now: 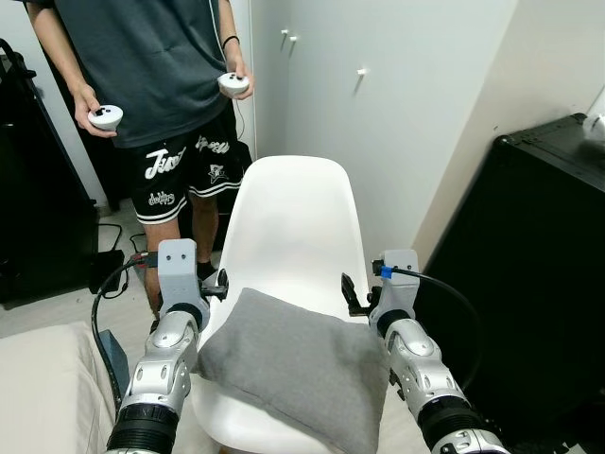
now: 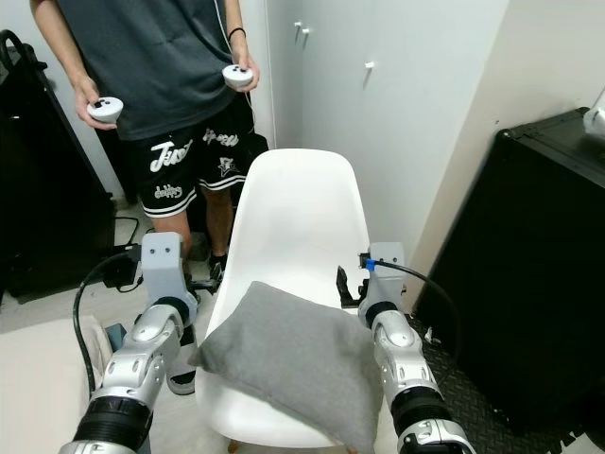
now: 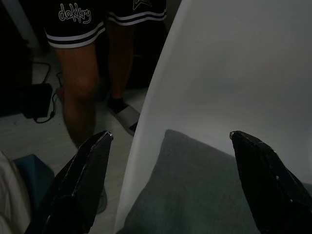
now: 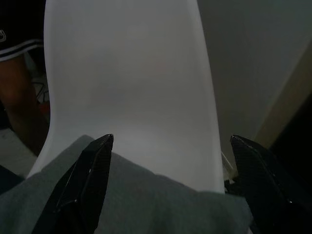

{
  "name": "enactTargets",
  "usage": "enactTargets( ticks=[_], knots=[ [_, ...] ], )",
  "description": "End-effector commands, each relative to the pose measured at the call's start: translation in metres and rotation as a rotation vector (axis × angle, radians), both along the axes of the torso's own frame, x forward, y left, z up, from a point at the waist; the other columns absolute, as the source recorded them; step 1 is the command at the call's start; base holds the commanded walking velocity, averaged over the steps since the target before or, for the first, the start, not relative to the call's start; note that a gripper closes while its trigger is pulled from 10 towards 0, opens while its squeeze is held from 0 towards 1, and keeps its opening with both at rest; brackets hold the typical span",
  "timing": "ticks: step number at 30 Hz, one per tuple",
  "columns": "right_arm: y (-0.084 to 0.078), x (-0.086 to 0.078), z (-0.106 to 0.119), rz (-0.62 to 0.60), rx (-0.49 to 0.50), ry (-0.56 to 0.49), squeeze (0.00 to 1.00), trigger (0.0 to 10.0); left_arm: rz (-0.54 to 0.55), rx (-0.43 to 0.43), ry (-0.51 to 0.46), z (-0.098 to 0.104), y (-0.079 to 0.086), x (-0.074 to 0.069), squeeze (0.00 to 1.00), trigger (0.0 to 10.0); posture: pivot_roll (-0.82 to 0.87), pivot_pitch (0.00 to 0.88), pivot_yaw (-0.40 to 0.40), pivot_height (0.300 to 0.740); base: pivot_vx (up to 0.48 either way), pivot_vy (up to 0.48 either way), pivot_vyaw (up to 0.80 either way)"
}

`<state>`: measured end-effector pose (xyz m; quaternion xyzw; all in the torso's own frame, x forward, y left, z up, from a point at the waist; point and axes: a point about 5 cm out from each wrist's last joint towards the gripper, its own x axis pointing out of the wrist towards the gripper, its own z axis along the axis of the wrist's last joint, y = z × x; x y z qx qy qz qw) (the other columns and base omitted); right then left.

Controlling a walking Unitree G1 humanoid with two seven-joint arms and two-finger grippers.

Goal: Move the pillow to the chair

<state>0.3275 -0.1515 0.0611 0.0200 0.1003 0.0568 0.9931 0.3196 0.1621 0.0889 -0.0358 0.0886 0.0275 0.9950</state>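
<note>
Left fingers: yours are spread wide, over the pillow's back edge.
Right fingers: also spread apart, gripping nothing.
Pillow: grey, lying on the seat.
Chair: white, before you.

Count, one moment:
- pillow: 1, grey
- chair: 1, white
- left gripper, right gripper: 2 total, 2 black fingers each (jaws spread wide in wrist views)
- person: 1
- white controllers: 2, one per hand
- black cabinet: 1
- white wall knobs: 3
</note>
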Motion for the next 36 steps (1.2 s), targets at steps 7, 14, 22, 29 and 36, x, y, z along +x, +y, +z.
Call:
enactTargets(
  ticks=[7, 14, 22, 29, 36],
  knots=[
    [-0.002, -0.006, -0.01, -0.007, -0.011, 0.045, 0.0, 10.0, -0.07, -0.048, 0.096, -0.016, -0.012, -0.007, 0.0, 10.0, -0.04, 0.057, -0.048, 0.74, 0.0, 0.0, 0.0],
    [-0.003, -0.007, -0.014, -0.011, -0.016, 0.058, 0.0, 10.0, -0.096, 0.048, 0.056, -0.014, -0.012, -0.009, 0.0, 10.0, -0.04, 0.059, -0.047, 0.74, 0.0, 0.0, 0.0],
    [-0.002, -0.008, -0.014, -0.006, -0.018, 0.053, 0.0, 10.0, -0.076, 0.049, 0.049, -0.013, -0.01, -0.008, 0.0, 10.0, -0.04, 0.059, -0.045, 0.74, 0.0, 0.0, 0.0],
    [-0.002, -0.009, -0.015, 0.007, -0.011, 0.061, 0.0, 10.0, -0.074, 0.056, 0.042, -0.013, -0.009, -0.007, 0.0, 10.0, -0.04, 0.059, -0.045, 0.74, 0.0, 0.0, -0.11],
    [-0.002, -0.009, -0.015, 0.019, -0.021, 0.054, 0.0, 10.0, -0.069, 0.058, 0.043, -0.014, -0.01, -0.007, 0.0, 10.0, -0.04, 0.059, -0.043, 0.74, 0.0, 0.0, -0.8]
  ],
)
